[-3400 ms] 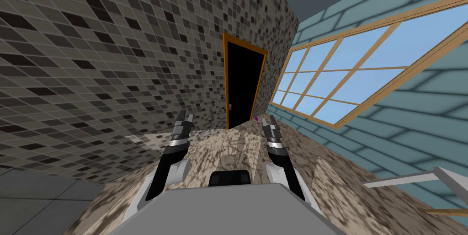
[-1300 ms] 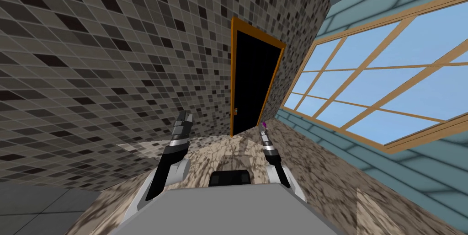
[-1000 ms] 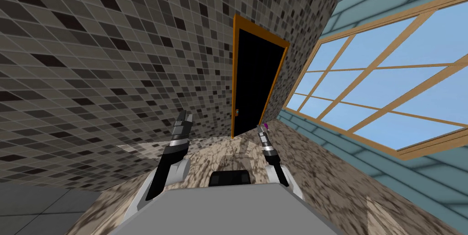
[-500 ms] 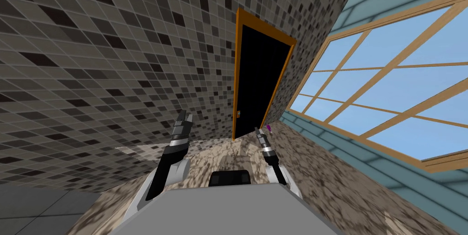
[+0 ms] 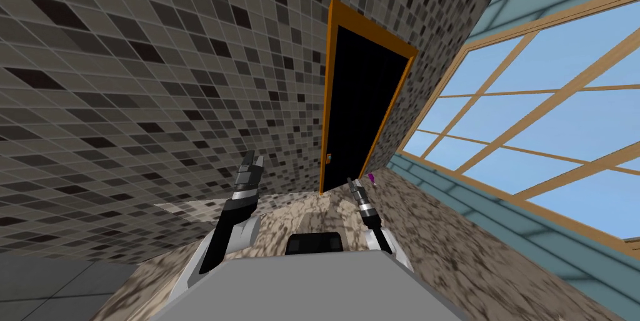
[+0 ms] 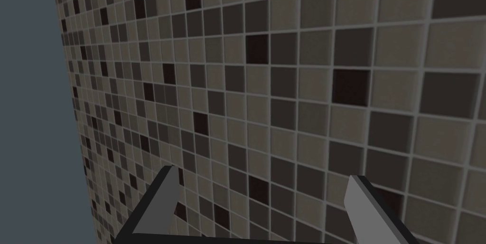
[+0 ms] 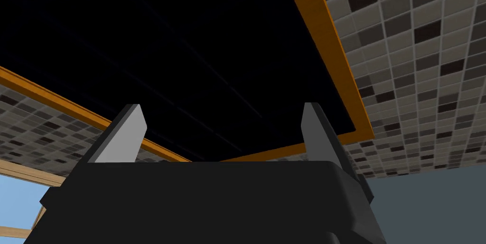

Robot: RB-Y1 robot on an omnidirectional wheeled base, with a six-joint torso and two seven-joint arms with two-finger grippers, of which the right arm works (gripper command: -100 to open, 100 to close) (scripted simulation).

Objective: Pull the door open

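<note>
A black door [image 5: 361,105] in an orange frame [image 5: 327,98] stands ahead in the mosaic-tiled wall, with a small handle [image 5: 328,158] low on its left edge. My right gripper [image 5: 350,182] is raised in front of the door's lower part, some way short of it. In the right wrist view the right gripper [image 7: 222,123] is open, pointing at the dark door [image 7: 190,51]. My left gripper [image 5: 255,161] hangs to the left, before the tiled wall, and the left gripper [image 6: 263,191] is open with nothing between its fingers.
A tiled wall [image 5: 137,86] runs along the left. A large window with a wooden frame [image 5: 531,117] sits in the blue wall on the right. A small purple object [image 5: 372,177] lies by the door's right foot. The mottled floor [image 5: 437,248] stretches ahead.
I have moved closer to the door and turned, so it looks larger and sits further right. My right gripper has swung slightly left toward the door. The left arm kept its pose.
</note>
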